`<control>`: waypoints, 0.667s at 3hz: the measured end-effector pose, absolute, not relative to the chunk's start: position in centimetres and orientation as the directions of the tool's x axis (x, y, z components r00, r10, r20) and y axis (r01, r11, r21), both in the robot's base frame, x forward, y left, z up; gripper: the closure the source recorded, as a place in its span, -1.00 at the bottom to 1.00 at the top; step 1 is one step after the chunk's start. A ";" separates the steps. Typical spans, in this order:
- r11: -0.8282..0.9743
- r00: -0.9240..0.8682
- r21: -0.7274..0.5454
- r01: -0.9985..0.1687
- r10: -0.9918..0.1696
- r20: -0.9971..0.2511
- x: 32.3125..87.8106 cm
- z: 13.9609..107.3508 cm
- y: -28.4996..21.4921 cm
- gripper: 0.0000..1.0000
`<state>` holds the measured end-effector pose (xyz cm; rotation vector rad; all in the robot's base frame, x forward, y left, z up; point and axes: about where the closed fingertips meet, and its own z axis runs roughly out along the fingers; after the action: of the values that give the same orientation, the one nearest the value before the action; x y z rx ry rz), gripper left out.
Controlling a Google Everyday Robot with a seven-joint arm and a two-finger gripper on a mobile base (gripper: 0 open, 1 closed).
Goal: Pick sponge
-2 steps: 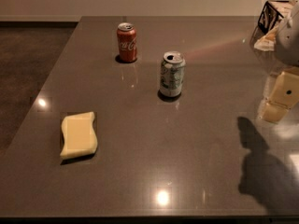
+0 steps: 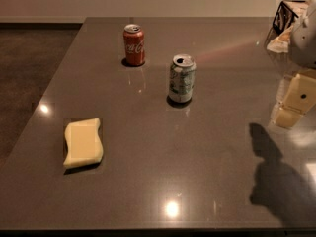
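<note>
The sponge (image 2: 83,143) is a pale yellow foam slab with wavy edges. It lies flat on the dark grey table (image 2: 163,181) at the front left. My gripper (image 2: 292,107) is cream coloured and hangs at the far right edge of the view, above the table's right side. It is far from the sponge and holds nothing that I can see. Its shadow falls on the table at the front right.
A red soda can (image 2: 134,45) stands upright at the back of the table. A green-and-white can (image 2: 181,78) stands upright near the middle. A dark rack (image 2: 285,19) sits at the back right corner. The floor lies past the table's left edge.
</note>
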<state>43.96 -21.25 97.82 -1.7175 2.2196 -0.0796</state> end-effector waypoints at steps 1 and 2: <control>0.261 -0.195 -0.235 -0.936 -0.943 -0.269 44.4 97.5 -17.8 -1.00; 0.248 -0.176 -0.221 -0.943 -0.938 -0.299 44.3 96.8 -12.8 -1.00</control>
<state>44.33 -12.83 96.78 -1.7243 2.1561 0.0203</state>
